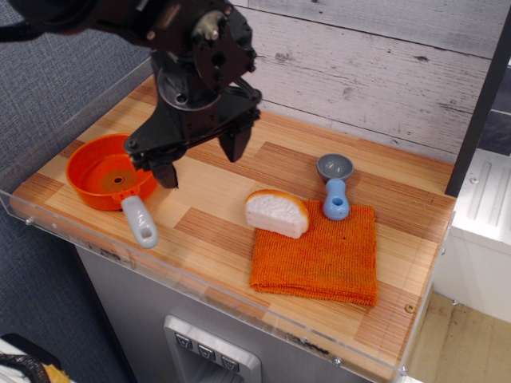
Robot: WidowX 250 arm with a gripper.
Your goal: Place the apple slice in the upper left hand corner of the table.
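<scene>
Apple slice (276, 213) on orange cloth's (319, 259) corner, apart from spread, empty end effector (200, 159).

no readable text, no labels, no brand marks, no numbers on anything in view

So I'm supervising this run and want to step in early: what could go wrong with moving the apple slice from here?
The open claw hangs by the pan, away from the apple slice, so swinging across low might clip the pan. The slice sits partly on the cloth; a low grasp could snag it. The scoop lies close and may get knocked.
</scene>
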